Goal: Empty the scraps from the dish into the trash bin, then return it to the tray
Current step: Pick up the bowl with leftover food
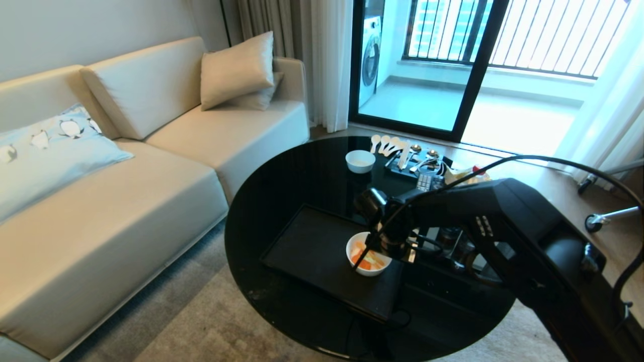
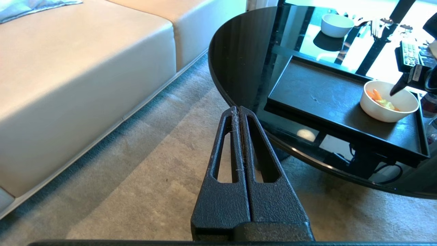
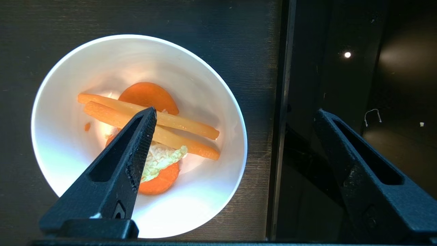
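The right claw (image 3: 235, 114) hangs spread wide over the white dish (image 3: 136, 136), one finger above the carrot and cabbage scraps (image 3: 153, 136), the other past the rim. The dish sits at the black tray's (image 1: 312, 246) edge on the round surface (image 1: 282, 171). The left claw (image 2: 239, 111), fingers pressed together, holds nothing over the carpet (image 2: 136, 177).

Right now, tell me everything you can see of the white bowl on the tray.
The bowl is plain white, round and deep, glossy like ceramic. It stands upright near one edge of the black tray, holding orange slices, pale strips and a leafy bit. The open right gripper straddles its rim, one finger over the inside.
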